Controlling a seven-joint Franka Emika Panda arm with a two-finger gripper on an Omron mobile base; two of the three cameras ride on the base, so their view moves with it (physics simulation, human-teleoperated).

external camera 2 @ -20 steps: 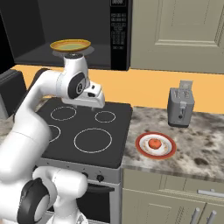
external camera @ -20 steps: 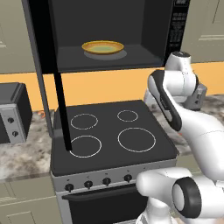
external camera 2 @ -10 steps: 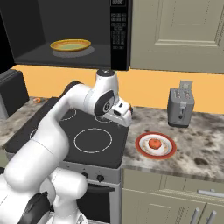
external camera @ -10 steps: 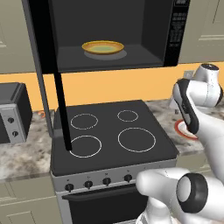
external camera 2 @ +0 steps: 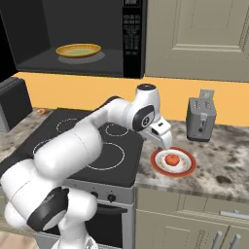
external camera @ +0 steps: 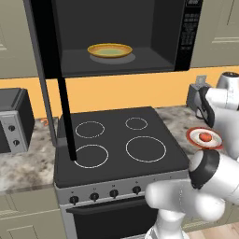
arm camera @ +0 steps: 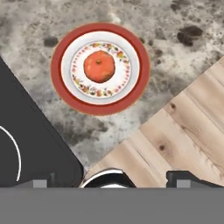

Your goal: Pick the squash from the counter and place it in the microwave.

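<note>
The squash is a small orange-red lump in the middle of a red-rimmed white plate on the mottled stone counter, right of the stove. My gripper hangs just above the plate's left edge, apart from the squash. In the hand view its fingertips stand wide apart at the bottom, open and empty, with the squash ahead of them. The microwave sits above the stove with its dark cavity exposed and its black door swung out. The squash also shows at the right.
A yellow dish lies inside the microwave cavity. A grey toaster stands behind the plate. The black stovetop is to the left, and a silver-fronted black box sits at the far left. Wooden floor lies past the counter edge.
The arm has swung right from over the stovetop to the counter. The gripper now hangs over the plate with the squash; the squash has not moved.
</note>
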